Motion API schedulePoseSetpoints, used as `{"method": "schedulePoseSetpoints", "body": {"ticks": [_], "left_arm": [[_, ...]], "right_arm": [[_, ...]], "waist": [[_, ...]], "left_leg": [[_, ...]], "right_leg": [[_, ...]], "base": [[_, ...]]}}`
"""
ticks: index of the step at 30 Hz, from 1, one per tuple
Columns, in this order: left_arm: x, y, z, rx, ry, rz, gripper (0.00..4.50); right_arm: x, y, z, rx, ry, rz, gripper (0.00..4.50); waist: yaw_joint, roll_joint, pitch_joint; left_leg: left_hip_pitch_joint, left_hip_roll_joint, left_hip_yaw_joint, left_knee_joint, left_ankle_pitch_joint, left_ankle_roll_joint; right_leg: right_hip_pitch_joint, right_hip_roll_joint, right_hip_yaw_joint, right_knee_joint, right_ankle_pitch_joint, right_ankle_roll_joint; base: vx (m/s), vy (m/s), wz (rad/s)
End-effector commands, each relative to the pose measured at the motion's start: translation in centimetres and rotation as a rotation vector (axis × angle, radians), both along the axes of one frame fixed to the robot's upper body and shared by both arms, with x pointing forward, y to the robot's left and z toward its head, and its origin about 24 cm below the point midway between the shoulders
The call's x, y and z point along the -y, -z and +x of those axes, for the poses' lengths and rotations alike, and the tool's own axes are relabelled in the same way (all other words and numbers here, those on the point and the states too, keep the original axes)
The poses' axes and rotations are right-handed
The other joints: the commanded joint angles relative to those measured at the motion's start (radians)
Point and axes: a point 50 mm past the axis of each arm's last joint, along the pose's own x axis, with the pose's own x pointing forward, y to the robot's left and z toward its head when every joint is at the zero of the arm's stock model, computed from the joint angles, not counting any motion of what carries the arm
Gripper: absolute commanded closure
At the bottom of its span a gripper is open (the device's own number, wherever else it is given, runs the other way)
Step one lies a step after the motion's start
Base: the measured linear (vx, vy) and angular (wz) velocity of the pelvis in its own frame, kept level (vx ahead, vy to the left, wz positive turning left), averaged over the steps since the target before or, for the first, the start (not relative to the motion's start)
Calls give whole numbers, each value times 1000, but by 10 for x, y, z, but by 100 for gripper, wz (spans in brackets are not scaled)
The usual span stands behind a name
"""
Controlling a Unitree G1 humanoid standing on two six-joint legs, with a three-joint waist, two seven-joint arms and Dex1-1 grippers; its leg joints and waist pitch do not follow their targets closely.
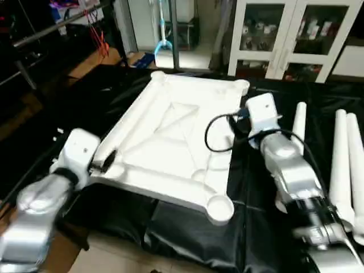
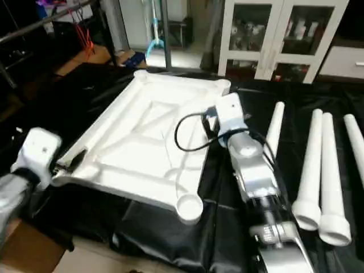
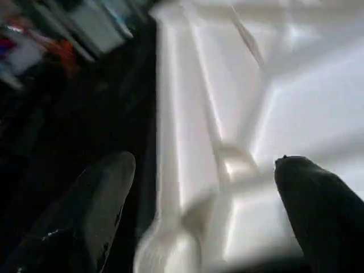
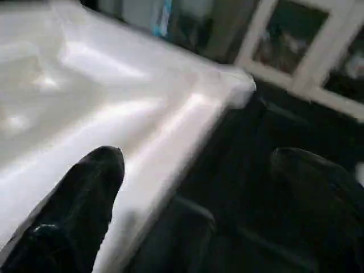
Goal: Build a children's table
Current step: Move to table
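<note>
- The bench is covered with a shiny black sheet that has folds in it.
- A big white tabletop lies on the sheet upside down. You can see crossed ribs and round corner sockets.
- Four long white legs lie flat on the sheet, to the right of the tabletop.
- Three legs lie close together. One leg lies nearer the tabletop.
</note>
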Motion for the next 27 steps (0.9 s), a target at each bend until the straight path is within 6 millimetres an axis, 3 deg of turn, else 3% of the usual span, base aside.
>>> {"method": "schedulePoseSetpoints", "body": {"ticks": [1,3,4,5,12,15,17,20,23,25,27], "left_arm": [[4,4,-1,-37,44,19,8],[6,5,-3,-49,80,51,8],[7,4,-2,-50,83,48,8],[10,4,-2,-55,107,43,8],[14,11,-3,-98,141,63,8],[17,17,-5,-122,154,68,8],[19,20,-6,-134,166,73,8],[24,23,-9,-159,195,65,8],[28,27,-16,-196,232,71,8],[31,27,-21,-207,254,65,8],[31,27,-22,-209,260,63,8]], "right_arm": [[2,-3,4,7,28,-35,0],[6,-6,9,21,75,-35,0],[7,-8,10,26,84,-35,0],[10,-10,12,39,111,-40,0],[17,4,13,-8,160,-127,0],[15,15,12,-53,145,-138,0],[11,20,11,-71,131,-119,0],[-6,26,12,-104,91,-3,0],[-23,26,16,-112,45,79,0],[-33,24,18,-111,23,144,0],[-35,23,18,-109,18,161,0]], "waist": [[-5,-1,-46],[-2,-17,-45],[-1,-15,-45],[-1,-21,-44],[-2,-17,-50],[0,-20,-59],[0,-22,-57],[0,-22,-53],[-2,-22,-46],[-6,-23,-43],[-13,-26,-44]], "left_leg": [[35,87,-39,-112,-410,-87],[35,89,-30,-113,-368,-71],[30,89,-27,-113,-330,-60],[27,90,-23,-113,-302,-48],[30,88,-16,-112,-260,-36],[27,88,-10,-103,-149,7],[26,89,-7,-102,-122,28],[26,94,-5,-106,-178,45],[31,99,-6,-119,-277,15],[24,99,-9,-123,-307,1],[24,99,-4,-122,-291,1]], "right_leg": [[5,-86,37,-89,-201,-204],[3,-85,39,-93,-166,-204],[6,-87,39,-88,-139,-211],[7,-85,37,-86,-116,-214],[8,-79,32,-79,-9,-230],[16,-81,29,-72,133,-243],[18,-79,27,-72,162,-252],[17,-86,31,-77,96,-265],[8,-82,30,-83,-24,-262],[11,-86,31,-83,-50,-253],[11,-88,32,-84,-28,-253]], "base": [[0,0,0],[0,0,0],[0,0,0],[0,0,0],[0,0,0],[0,0,0],[0,0,0],[0,0,0],[0,0,0],[0,0,0],[0,0,0]]}}
